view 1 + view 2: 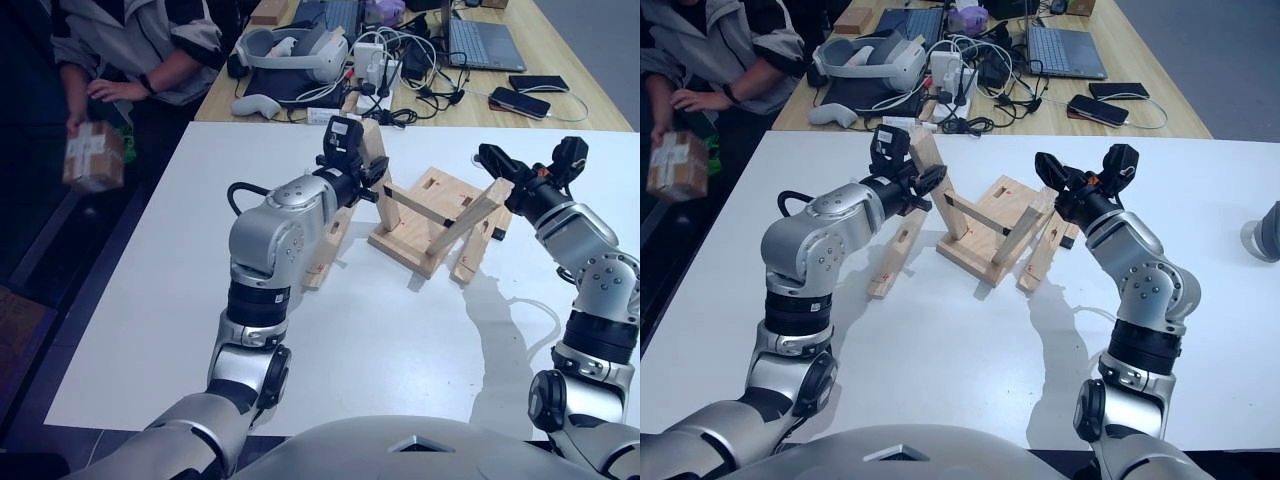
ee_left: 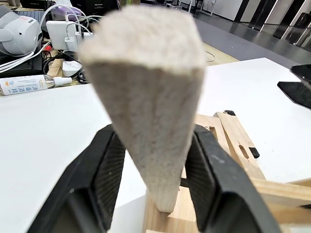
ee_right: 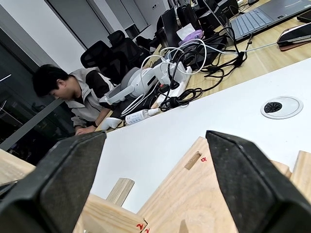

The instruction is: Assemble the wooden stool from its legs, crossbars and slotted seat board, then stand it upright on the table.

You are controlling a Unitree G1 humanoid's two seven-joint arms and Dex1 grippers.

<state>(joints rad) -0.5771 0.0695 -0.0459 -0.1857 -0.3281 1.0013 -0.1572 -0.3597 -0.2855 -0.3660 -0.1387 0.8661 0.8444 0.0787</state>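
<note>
The left gripper (image 2: 155, 162) pinches the top end of an upright leg (image 2: 146, 73). How the leg's lower end meets the slotted seat board (image 1: 980, 255), which lies flat on the white table (image 1: 940, 380), is hard to make out. A crossbar (image 1: 978, 216) joins this leg to a second, leaning leg (image 1: 1025, 225). Above that one the right gripper (image 1: 1085, 170) hovers with its fingers spread. A third leg (image 1: 890, 265) lies partly hidden under the left arm.

Red "2" on wooden piece (image 3: 116, 216)

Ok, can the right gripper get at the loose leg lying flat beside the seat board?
Probably not: the right gripper is across the seat board from it, and the left arm hangs over that leg.
</note>
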